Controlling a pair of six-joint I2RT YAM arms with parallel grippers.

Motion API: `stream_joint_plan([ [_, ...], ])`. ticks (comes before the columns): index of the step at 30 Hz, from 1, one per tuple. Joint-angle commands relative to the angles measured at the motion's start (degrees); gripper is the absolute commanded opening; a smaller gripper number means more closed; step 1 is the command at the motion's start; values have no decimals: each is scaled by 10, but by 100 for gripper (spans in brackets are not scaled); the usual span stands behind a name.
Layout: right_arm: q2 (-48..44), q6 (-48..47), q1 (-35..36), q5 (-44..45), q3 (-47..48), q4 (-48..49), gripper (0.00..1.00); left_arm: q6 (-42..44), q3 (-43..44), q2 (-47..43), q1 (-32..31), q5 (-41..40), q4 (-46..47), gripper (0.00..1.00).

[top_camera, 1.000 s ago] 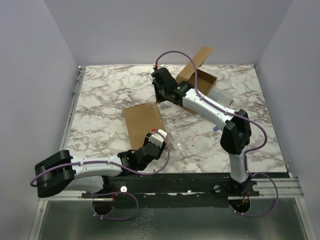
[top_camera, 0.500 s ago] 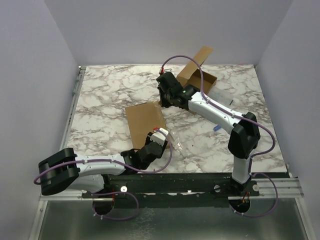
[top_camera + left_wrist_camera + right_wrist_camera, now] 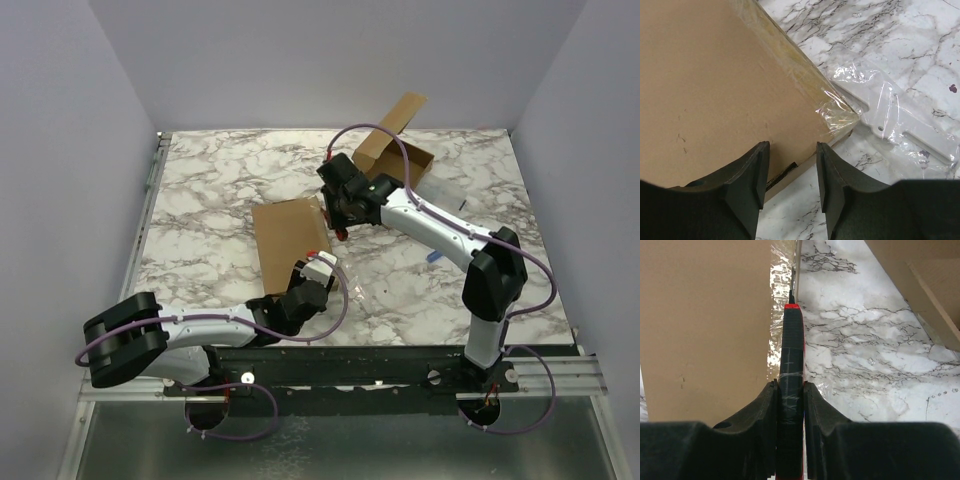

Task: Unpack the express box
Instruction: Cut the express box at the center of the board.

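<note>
I'm working over the marble counter [image 3: 200,200]. The express box [image 3: 288,235], flat, brown and closed, lies left of centre. An opened carton [image 3: 395,150] sits well apart from it at the back right.

My left pincer [image 3: 792,150] hangs at the box's near corner. Its jaws are apart, with the box's edge showing between them. I can't tell whether it is pressing on the cardboard. My right pincer [image 3: 338,215] is at the box's far right corner, clamped on a red-and-black cutter [image 3: 791,370]. A clear plastic bag [image 3: 900,120] with a white part inside lies on the counter just beside the near corner.

The cutter points along the glossy tape seam [image 3: 781,290] on the box's right edge, so I take the step in hand to be slitting that tape. To do it well, I'd:

- keep the blade shallow and in line with the seam;
- draw it along the edge in one steady pull;
- steady the near corner with the left pincer so the box doesn't slide or swing;
- keep the cut clear of the plastic bag.
</note>
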Motion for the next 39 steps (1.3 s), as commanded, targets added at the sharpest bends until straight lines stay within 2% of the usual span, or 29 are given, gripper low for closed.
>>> stream_joint_plan([
  [1, -52, -4, 4, -2, -15, 3, 0, 15, 2, 7, 9, 2, -29, 48],
  [6, -108, -31, -4, -10, 28, 12, 0, 31, -26, -83, 7, 90, 8, 57],
  [11, -175, -60, -30, -27, -15, 4, 0, 16, -24, -200, 8, 217, 28, 63],
  [15, -244, -128, -75, -169, -118, 39, 0, -22, 39, -251, 9, 310, -3, 68],
  [18, -301, -179, -76, -271, -184, 46, 0, -39, 119, -266, 11, 350, -65, 70],
  [21, -361, -185, -76, -361, -248, 66, 0, -33, 189, -283, 12, 366, -128, 71],
  [25, -408, -189, -75, -460, -296, 70, 1, 4, 271, -275, 12, 338, -241, 78],
  [28, -426, -203, -75, -511, -319, 71, 1, 50, 317, -239, 13, 387, -310, 83],
  [31, -443, -226, -75, -557, -329, 66, 1, 87, 352, -198, 14, 461, -364, 84],
  [39, -497, -280, -74, -598, -351, 43, 1, 127, 401, -145, 41, 536, -412, 85],
])
